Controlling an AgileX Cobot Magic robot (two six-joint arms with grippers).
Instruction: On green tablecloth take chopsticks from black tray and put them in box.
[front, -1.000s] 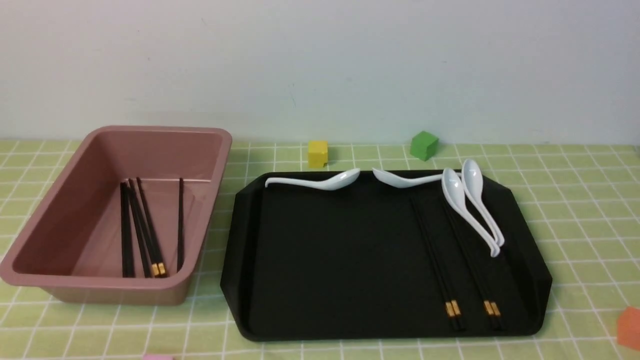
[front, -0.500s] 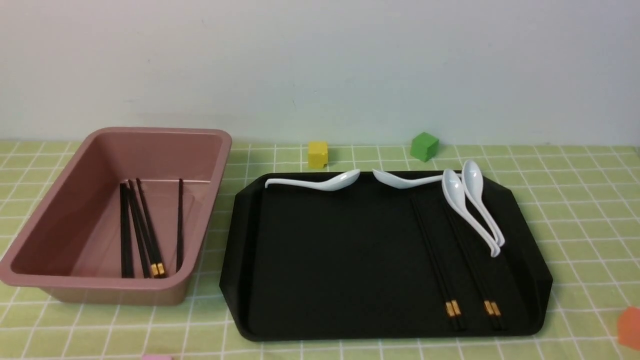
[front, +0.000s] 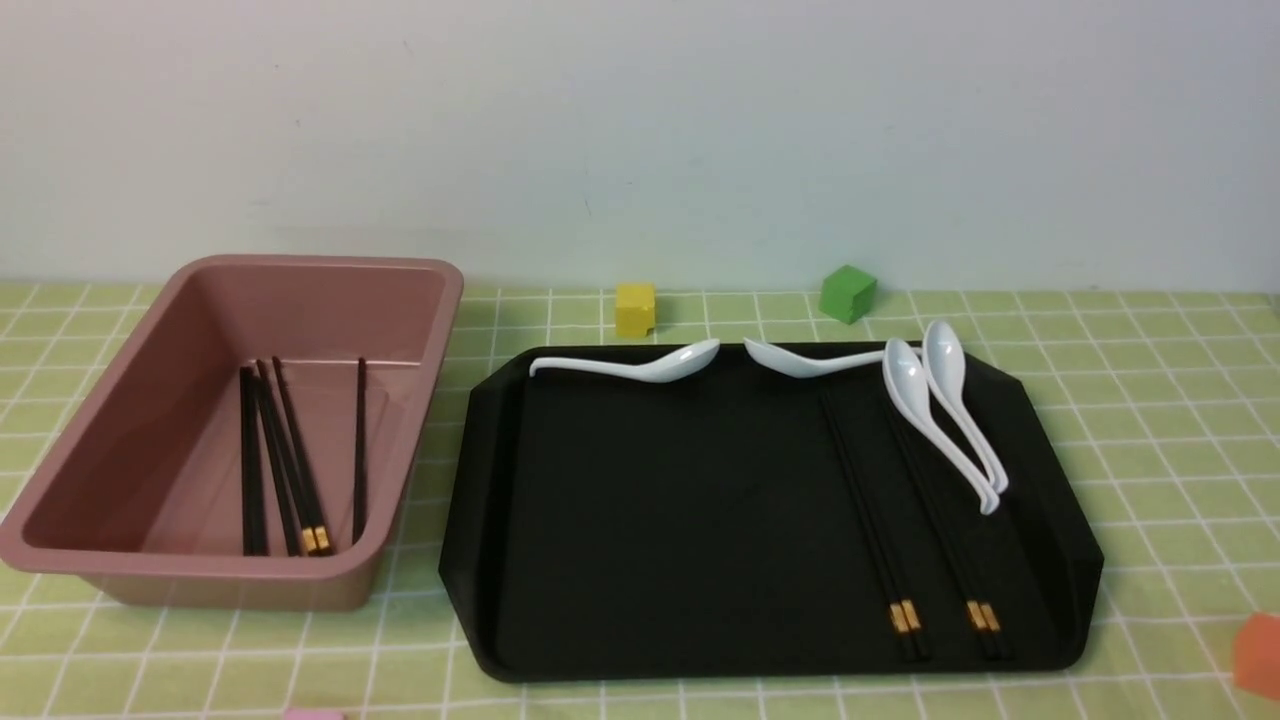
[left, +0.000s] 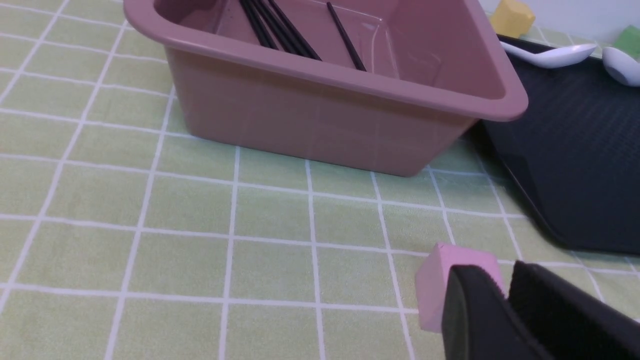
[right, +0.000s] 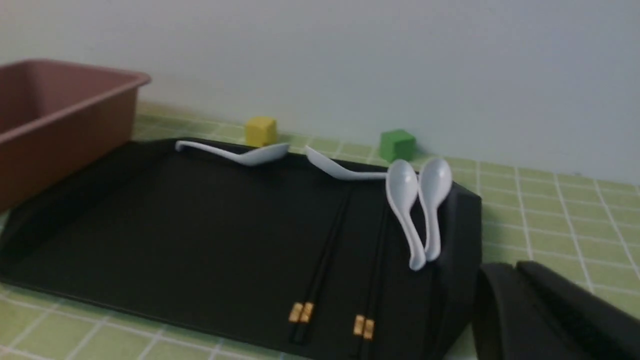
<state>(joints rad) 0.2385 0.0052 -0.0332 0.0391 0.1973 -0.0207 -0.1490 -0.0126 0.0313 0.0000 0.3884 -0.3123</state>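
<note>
Front view, as I see it from the remote station. The black tray (front: 690, 520) lies on the green tablecloth (front: 1150, 400) covering the counter. Two pairs of chopsticks (front: 905, 520) rest at the tray's 3 o'clock side, gold bands toward 6 o'clock. Four white spoons (front: 940, 415) sit along its 12 to 2 o'clock rim. The box (front: 130, 560), at 9 o'clock from the tray, holds more chopsticks. A yellow cube (front: 636, 307) and a green cube (front: 848, 291) stand beyond the tray. My left gripper (left: 505, 295), beside a pink cube (left: 440, 290), shows its fingers slightly open, pinching nothing. My right gripper (right: 515, 280) looks pressed together, beside the tray's near corner.
</note>
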